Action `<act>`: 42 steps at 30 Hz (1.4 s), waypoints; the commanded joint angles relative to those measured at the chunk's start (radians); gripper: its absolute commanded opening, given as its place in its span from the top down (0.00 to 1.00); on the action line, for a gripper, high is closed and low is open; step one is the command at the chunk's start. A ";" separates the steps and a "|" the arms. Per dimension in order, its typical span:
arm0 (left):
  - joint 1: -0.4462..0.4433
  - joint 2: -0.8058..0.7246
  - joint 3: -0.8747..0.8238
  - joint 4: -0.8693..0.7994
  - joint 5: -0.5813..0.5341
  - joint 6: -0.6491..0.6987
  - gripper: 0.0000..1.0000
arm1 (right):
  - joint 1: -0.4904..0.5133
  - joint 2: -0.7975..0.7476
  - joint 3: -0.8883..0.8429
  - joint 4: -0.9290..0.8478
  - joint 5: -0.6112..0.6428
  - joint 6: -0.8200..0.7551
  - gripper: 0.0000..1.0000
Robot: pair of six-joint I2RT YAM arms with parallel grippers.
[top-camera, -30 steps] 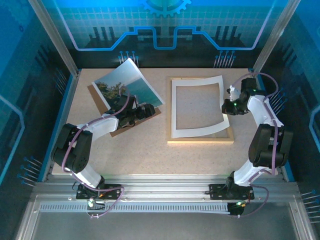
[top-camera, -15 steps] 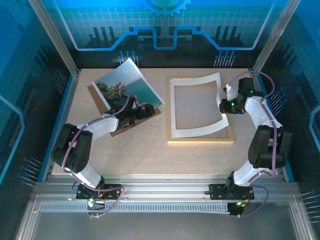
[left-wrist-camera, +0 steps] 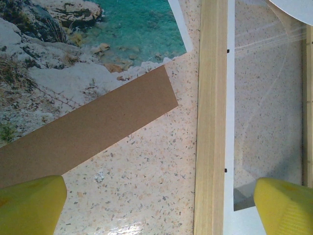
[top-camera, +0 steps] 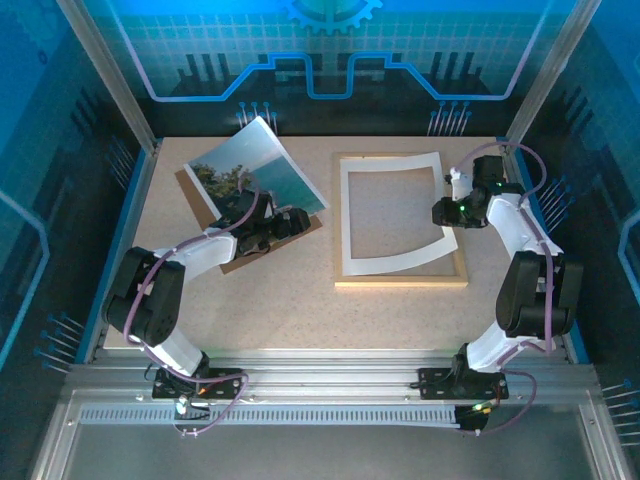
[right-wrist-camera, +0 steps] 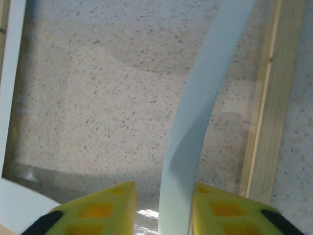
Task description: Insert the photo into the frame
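The right end effector (right-wrist-camera: 164,191) has just eased its jaws apart around the white mat (top-camera: 395,262), releasing it over the frame (top-camera: 400,282) at centre. The left end effector (top-camera: 290,222) gapes wide. The photo (top-camera: 255,170), upper left on the backing board (left-wrist-camera: 98,132), likely goes next.

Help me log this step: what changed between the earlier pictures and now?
The right gripper moved left, over the frame, taking the raised right edge of the white mat leftward with it. In the wrist view that edge stands between its fingers with a gap beside one, so the grip looks loosened. The left gripper, open, the photo and the brown backing board stayed put.
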 commanded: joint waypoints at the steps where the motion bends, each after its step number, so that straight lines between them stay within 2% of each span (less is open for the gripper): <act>1: 0.002 0.003 -0.010 0.006 0.017 0.029 0.01 | 0.011 0.008 -0.008 -0.010 0.068 0.030 0.46; 3: 0.003 0.002 -0.009 0.006 0.015 0.031 0.01 | 0.011 0.005 -0.022 0.009 0.106 0.075 0.38; 12: 0.011 -0.009 -0.011 -0.003 0.010 0.034 0.01 | 0.038 -0.009 -0.089 0.033 0.258 0.195 0.17; 16: 0.019 -0.022 -0.022 -0.004 0.002 0.033 0.01 | 0.058 -0.031 -0.094 0.023 0.345 0.231 0.15; 19: 0.028 -0.037 -0.037 -0.001 -0.013 0.033 0.01 | 0.079 -0.070 -0.088 0.027 0.365 0.256 0.00; 23: 0.072 -0.063 -0.067 0.017 -0.011 0.021 0.01 | 0.144 -0.102 -0.034 0.029 0.351 0.299 0.00; 27: 0.134 -0.092 -0.094 0.023 -0.013 0.014 0.01 | 0.281 -0.100 0.012 0.107 0.327 0.359 0.01; 32: 0.191 -0.115 -0.131 0.035 -0.045 0.011 0.01 | 0.445 0.013 0.117 0.214 0.316 0.423 0.02; 35: 0.211 -0.100 -0.132 0.055 -0.038 0.002 0.01 | 0.519 0.105 0.204 0.250 0.375 0.417 0.03; 42: 0.211 -0.080 -0.136 0.098 -0.022 -0.025 0.01 | 0.520 0.289 0.345 0.268 0.434 0.392 0.03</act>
